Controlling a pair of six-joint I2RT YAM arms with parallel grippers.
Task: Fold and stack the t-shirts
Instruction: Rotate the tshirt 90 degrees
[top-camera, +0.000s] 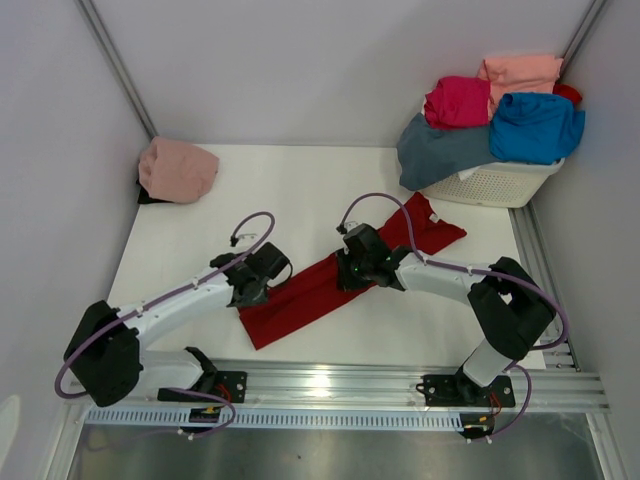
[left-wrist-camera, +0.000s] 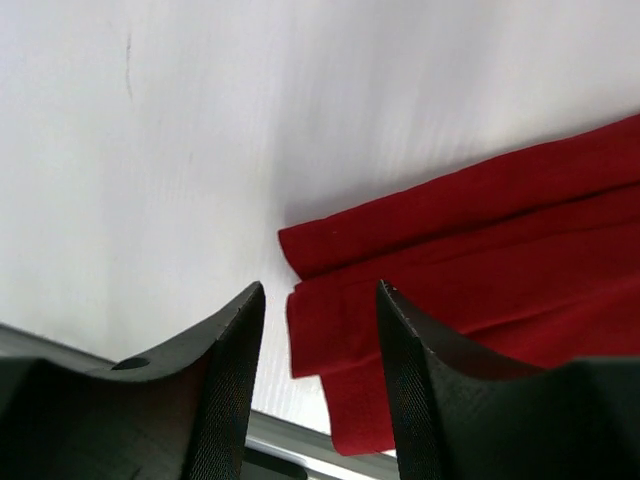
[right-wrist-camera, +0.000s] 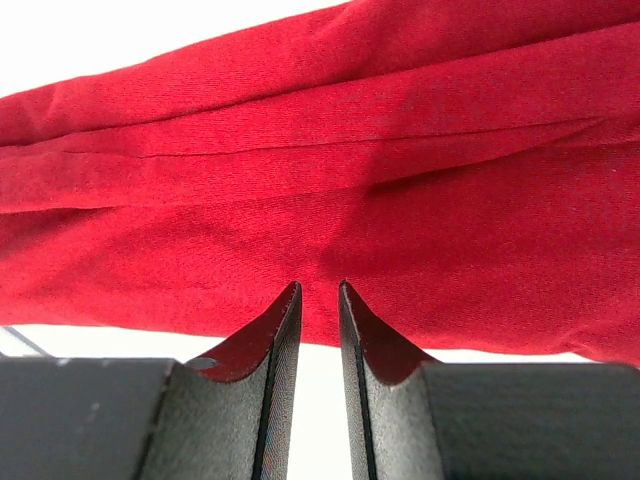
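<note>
Left gripper (left-wrist-camera: 320, 290) stood low over the table (left-wrist-camera: 150, 150), jaws about half apart and holding nothing. The corner of the red shirt (left-wrist-camera: 480, 260) lay just ahead of its tips. Right gripper (right-wrist-camera: 318, 288) pointed down at the shirt's middle, jaws nearly closed, tips against the cloth; whether a fold was pinched could not be told. The shirt, soft knit, lay as a long folded strip. Far beyond the right gripper a lattice basket (top-camera: 495, 185) carried heaped shirts (top-camera: 537, 127). Beyond the left lay a pink shirt (top-camera: 178, 168).

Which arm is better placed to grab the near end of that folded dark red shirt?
Left, probably: the left arm's fingers, open, hang by that end of the dark red cloth t-shirt; the right arm's fingers sit at its middle.
</note>
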